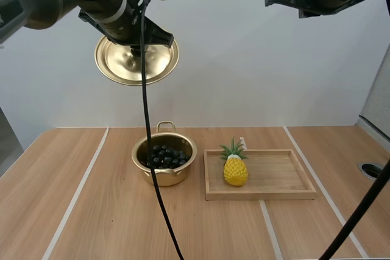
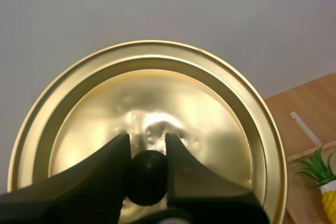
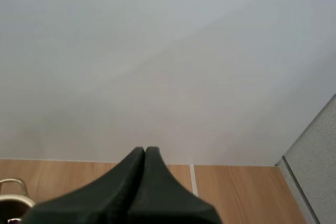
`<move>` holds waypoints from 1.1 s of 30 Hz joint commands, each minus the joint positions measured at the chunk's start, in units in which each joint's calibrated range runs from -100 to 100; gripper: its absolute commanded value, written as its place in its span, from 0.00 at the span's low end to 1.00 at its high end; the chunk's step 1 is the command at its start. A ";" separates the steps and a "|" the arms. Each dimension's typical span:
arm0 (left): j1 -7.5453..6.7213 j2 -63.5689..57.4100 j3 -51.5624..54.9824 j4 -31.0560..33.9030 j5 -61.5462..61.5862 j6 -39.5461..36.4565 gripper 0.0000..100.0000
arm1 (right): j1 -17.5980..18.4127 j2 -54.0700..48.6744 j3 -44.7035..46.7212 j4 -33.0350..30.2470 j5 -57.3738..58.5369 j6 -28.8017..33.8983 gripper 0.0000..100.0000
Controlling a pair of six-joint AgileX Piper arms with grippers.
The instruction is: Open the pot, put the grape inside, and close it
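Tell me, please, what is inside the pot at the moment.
Dark grapes lie inside the open pot, covering its bottom, so anything beneath them is hidden. The left fingers hold the lid aloft.

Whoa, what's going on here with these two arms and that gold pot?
The left tool holds the lid by its black knob, high above the table. The pot stands open with the grapes inside. The right tool is shut on nothing, raised. A toy pineapple sits on the wooden tray.
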 commanded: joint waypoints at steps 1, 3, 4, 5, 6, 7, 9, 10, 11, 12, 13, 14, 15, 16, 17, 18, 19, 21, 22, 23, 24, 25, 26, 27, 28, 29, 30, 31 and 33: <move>0.01 0.83 1.66 -3.07 -2.97 -0.63 0.00 | -0.20 -0.80 -0.40 -0.79 0.99 0.11 0.00; 0.01 1.16 3.50 -3.73 -4.77 -0.63 0.00 | -0.20 -0.80 -0.40 -0.79 0.99 0.11 0.00; 0.01 1.40 4.26 -3.73 -5.48 -0.63 0.00 | -0.20 -0.80 -0.40 -0.79 0.99 0.11 0.00; 0.01 1.66 5.16 -3.73 -6.50 -0.63 0.00 | -0.20 -0.80 -0.40 -0.79 0.99 0.11 0.00; 0.01 1.67 6.24 -3.73 -7.93 -0.63 0.00 | -0.20 -0.80 -0.40 -0.79 0.99 0.11 0.00; 0.01 1.79 7.45 -3.73 -9.15 -0.63 0.00 | -0.20 -0.80 -0.40 -0.79 0.99 0.11 0.00; 0.01 2.05 9.80 -3.73 -11.78 -0.23 0.00 | -0.20 -0.80 -0.40 -0.79 0.99 0.11 0.00; 0.01 2.28 10.83 -3.73 -12.75 -0.13 0.00 | -0.20 -0.80 -0.40 -0.79 0.99 0.11 0.00; 0.01 2.44 11.54 -3.73 -13.48 -0.13 0.00 | -0.20 -0.80 -0.40 -0.79 0.99 0.11 0.00; 0.01 2.75 12.41 -3.73 -14.29 -0.13 0.00 | -0.20 -0.80 -0.40 -0.79 0.99 0.11 0.00; 0.01 2.90 13.00 -3.86 -14.56 -0.13 0.00 | -0.20 -0.80 -0.40 -0.79 0.99 0.11 0.00; 0.01 3.20 13.76 -4.02 -15.28 0.01 0.00 | -0.20 -0.80 -0.40 -0.79 0.99 0.11 0.00; 0.01 3.53 14.41 -4.75 -15.37 0.50 0.00 | -0.20 -0.80 -0.40 -0.79 0.99 0.11 0.00; 0.01 4.02 15.02 -5.79 -15.37 1.29 0.00 | -0.20 -0.80 -0.40 -0.79 0.99 0.11 0.00; 0.01 4.30 15.61 -6.70 -15.21 1.87 0.00 | -0.20 -0.80 -0.40 -0.79 0.99 0.11 0.00; 0.01 4.66 16.10 -7.72 -15.21 2.38 0.00 | -0.20 -0.80 -0.40 -0.79 0.99 0.11 0.00; 0.01 5.19 16.67 -8.65 -15.21 2.84 0.00 | -0.20 -0.80 -0.40 -0.79 0.99 0.11 0.00; 0.01 6.19 17.32 -9.92 -15.21 3.31 0.00 | -0.20 -0.80 -0.40 -0.79 0.99 0.11 0.00; 0.01 6.68 17.62 -10.23 -15.21 3.31 0.00 | -0.20 -0.80 -0.40 -0.79 0.99 0.11 0.00; 0.01 7.40 17.77 -10.42 -15.21 3.31 0.00 | -0.20 -0.80 -0.40 -0.79 0.99 0.11 0.00; 0.01 8.01 17.77 -10.72 -15.21 3.31 0.00 | -0.20 -0.80 -0.40 -0.79 0.99 0.11 0.00; 0.01 8.49 17.77 -10.95 -15.21 3.39 0.00 | -0.20 -0.80 -0.40 -0.79 0.99 0.11 0.00; 0.01 9.11 17.77 -11.09 -15.21 3.39 0.00 | -0.20 -0.80 -0.40 -0.79 0.99 0.11 0.00; 0.01 9.67 17.77 -11.31 -15.21 3.39 0.00 | -0.20 -0.80 -0.40 -0.79 0.99 0.11 0.00; 0.01 10.11 17.77 -11.46 -15.21 3.39 0.00 | -0.20 -0.80 -0.40 -0.79 0.99 0.11 0.00; 0.01 10.69 17.77 -11.46 -15.21 3.50 0.00 | -0.20 -0.80 -0.40 -0.79 0.99 0.11 0.00; 0.01 11.37 17.77 -11.46 -15.21 3.84 0.00 | -0.20 -0.80 -0.40 -0.79 0.99 0.11 0.00; 0.01 11.91 17.90 -11.54 -15.21 3.97 0.00 | -0.20 -0.80 -0.40 -0.79 0.99 0.11 0.00; 0.01 13.53 17.89 -11.54 -15.21 4.24 0.00 | -0.20 -0.80 -0.40 -0.79 0.99 0.11 0.00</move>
